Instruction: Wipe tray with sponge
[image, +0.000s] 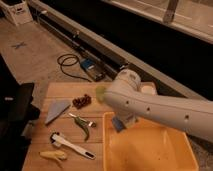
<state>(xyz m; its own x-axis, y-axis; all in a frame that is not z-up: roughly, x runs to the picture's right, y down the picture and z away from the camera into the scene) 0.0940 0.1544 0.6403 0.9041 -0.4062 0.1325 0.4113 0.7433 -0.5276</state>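
Observation:
The yellow tray (150, 150) fills the table's front right. A white arm reaches in from the right and bends down over the tray's back left corner. My gripper (120, 120) hangs under the arm's elbow, mostly hidden by it, and is shut on the blue-grey sponge (116, 125). The sponge sits just inside the tray's left wall, near the rim. I cannot tell whether it touches the tray floor.
On the wooden table (60, 92) left of the tray lie a grey wedge (56, 111), dark grapes (81, 101), a green chili (82, 126), a white-handled tool (70, 145) and a banana (52, 155). A pale green cup (101, 91) stands behind the arm. A cable (70, 62) lies on the floor.

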